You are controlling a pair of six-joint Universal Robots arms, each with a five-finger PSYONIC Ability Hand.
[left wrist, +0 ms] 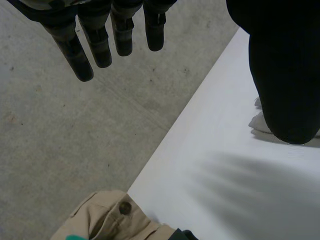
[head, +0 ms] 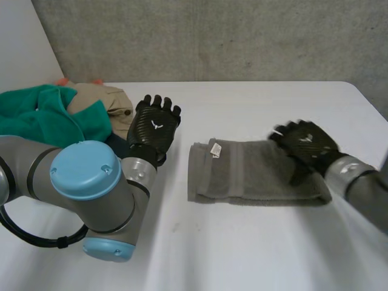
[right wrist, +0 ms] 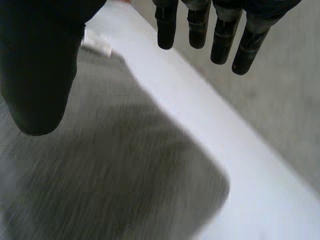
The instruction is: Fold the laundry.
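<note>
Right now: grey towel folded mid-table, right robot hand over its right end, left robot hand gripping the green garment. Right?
No: the left robot hand is open, gripping nothing, near the green garment; the left wrist view shows straight fingers. The grey towel and right robot hand are as you say.

— Where do we find things on the table [head: 242, 254]?
— We see the towel [head: 254, 179] lying mid-table, with our right hand [head: 306, 145] over its right end.
— And on our left?
— Our left hand [head: 154, 124] is left of the towel and apart from it, just beside the clothes pile [head: 54, 112], which lies at the far left corner. A wall [head: 212, 36] stands behind.
</note>
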